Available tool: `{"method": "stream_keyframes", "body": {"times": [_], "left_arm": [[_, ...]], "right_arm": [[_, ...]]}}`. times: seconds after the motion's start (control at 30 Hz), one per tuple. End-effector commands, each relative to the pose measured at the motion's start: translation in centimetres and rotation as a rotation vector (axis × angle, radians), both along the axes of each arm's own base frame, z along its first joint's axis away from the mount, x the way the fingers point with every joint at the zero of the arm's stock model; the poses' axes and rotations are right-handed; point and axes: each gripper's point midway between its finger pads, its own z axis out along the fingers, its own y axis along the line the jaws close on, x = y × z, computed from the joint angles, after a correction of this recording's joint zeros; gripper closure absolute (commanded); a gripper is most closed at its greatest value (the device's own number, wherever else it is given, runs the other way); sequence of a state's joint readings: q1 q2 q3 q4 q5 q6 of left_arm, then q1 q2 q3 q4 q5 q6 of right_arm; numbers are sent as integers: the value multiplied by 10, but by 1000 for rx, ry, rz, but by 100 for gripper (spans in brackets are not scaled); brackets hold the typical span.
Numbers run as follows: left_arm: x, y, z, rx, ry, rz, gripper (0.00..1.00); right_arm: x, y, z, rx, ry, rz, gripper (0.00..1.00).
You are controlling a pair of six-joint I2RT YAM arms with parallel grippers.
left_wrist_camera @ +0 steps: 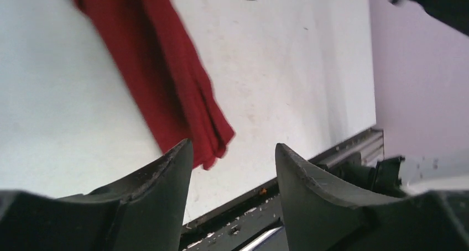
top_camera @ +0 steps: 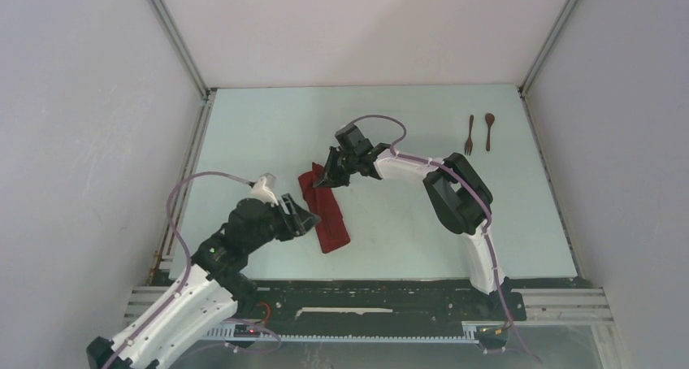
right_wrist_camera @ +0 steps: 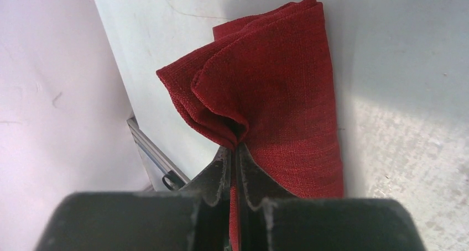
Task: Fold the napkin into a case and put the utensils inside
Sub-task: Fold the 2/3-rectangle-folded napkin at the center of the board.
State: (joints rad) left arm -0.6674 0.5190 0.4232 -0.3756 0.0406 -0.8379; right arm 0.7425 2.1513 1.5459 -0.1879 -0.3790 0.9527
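Observation:
The dark red napkin (top_camera: pixel 323 212) lies folded into a narrow strip on the pale table, left of centre. My right gripper (top_camera: pixel 328 176) is shut on the strip's far end, and the cloth (right_wrist_camera: pixel 271 90) bunches up just ahead of its fingertips (right_wrist_camera: pixel 236 147). My left gripper (top_camera: pixel 311 220) stands open beside the strip's left edge, near its front end. Its jaws are apart with nothing between them, and the cloth's end (left_wrist_camera: pixel 182 96) lies just beyond one fingertip. The wooden fork (top_camera: pixel 470 134) and spoon (top_camera: pixel 489 131) lie side by side at the far right of the table.
Grey walls close in the table on the left, right and back. A metal rail (top_camera: pixel 366 296) with the arm bases runs along the near edge. An aluminium frame post (right_wrist_camera: pixel 157 157) shows behind the napkin in the right wrist view.

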Motion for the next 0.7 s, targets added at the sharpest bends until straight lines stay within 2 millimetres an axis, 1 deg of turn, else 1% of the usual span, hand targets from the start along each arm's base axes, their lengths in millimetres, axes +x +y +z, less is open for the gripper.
{"method": "stream_keyframes", "body": {"times": [0.0,0.07,0.13,0.2,0.3,0.37,0.43,0.5,0.57,0.67], "left_arm": [[-3,26,-38,41,266,59,42],[11,34,-45,19,301,116,46],[28,41,-48,-32,313,173,53],[44,48,-57,-51,328,236,59],[67,49,-71,-78,358,278,65],[81,48,-75,-84,383,305,70],[92,44,-78,-107,396,310,73],[99,50,-86,-87,402,347,76],[103,56,-91,-67,407,368,79],[109,67,-86,-33,384,384,76]], "right_arm": [[-1,12,11,59,-33,45,93],[-5,13,6,59,-28,65,92],[-7,13,4,52,-27,78,92],[-8,14,2,46,-36,91,92],[-10,17,1,47,-40,108,92],[-12,19,-2,40,-42,115,92],[-11,21,-6,40,-52,117,92],[-9,24,-11,49,-53,117,92],[-6,28,-11,61,-67,114,93],[-2,33,-9,71,-90,104,93]]}}
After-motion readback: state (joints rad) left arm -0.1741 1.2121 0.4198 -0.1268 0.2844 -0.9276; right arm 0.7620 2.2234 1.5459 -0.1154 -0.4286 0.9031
